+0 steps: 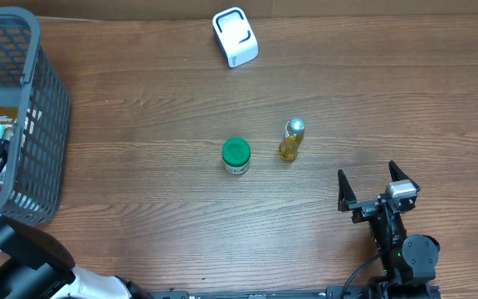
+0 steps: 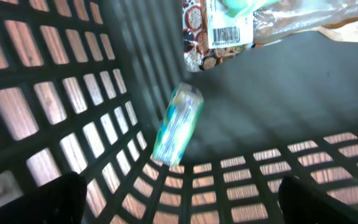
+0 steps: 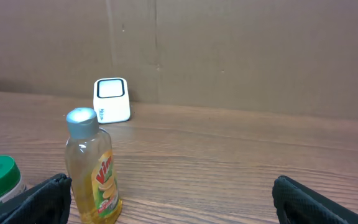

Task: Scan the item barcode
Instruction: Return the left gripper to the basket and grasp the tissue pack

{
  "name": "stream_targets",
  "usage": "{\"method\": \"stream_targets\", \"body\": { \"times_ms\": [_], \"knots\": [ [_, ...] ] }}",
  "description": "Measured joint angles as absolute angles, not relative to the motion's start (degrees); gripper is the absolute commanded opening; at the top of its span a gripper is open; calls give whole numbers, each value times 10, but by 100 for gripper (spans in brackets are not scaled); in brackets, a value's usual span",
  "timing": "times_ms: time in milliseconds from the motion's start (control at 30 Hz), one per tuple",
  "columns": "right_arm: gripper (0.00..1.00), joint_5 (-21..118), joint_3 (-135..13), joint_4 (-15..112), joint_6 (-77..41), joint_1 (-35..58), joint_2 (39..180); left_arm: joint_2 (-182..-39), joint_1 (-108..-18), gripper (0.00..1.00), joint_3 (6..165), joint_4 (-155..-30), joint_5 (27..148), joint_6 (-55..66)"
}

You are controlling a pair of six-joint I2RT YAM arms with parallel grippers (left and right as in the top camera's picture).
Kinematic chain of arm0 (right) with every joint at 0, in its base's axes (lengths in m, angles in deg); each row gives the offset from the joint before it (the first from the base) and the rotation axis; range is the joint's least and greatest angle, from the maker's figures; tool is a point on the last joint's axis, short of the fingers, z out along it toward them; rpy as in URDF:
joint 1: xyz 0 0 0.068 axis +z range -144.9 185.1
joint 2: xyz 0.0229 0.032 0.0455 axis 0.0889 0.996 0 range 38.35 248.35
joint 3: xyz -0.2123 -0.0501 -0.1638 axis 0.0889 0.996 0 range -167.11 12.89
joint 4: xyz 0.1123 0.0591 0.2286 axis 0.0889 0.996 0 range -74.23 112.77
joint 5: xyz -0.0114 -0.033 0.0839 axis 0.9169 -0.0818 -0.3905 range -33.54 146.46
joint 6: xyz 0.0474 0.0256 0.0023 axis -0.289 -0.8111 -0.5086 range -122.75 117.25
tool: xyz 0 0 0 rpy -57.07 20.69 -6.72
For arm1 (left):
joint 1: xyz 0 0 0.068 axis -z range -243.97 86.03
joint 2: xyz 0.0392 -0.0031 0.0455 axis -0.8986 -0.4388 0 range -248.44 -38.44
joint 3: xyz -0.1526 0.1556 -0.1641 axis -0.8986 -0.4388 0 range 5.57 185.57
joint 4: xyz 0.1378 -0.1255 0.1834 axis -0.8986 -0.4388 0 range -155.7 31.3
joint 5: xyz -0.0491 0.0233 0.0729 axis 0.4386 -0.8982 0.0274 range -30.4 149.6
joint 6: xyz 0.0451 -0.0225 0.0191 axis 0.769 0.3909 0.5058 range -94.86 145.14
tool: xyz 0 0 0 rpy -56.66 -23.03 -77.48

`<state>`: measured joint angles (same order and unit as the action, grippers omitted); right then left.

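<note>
A brown cardboard wall (image 3: 241,50) stands along the far edge of the wood-grain table (image 1: 139,208).

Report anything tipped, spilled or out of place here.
Nothing spilled. The bottle and green-lidded jar stand upright on the table. Only oddity: a teal packet sits askew inside the basket.

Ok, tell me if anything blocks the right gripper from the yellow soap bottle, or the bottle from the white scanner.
Nothing visible does. Bare table lies between the open right gripper and the yellow soap bottle, and between that bottle and the white scanner. The green-lidded jar stands beside the bottle, off both paths.
</note>
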<state>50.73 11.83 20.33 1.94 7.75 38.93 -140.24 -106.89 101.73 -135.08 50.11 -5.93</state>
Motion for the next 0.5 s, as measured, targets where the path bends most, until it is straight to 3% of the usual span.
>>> {"method": "stream_targets", "body": {
  "times_ms": [500],
  "knots": [
    [100, 507, 118, 203, 19, 78, 389, -1402, -1069, 91, 883, -1199, 502, -27]
  ]
}}
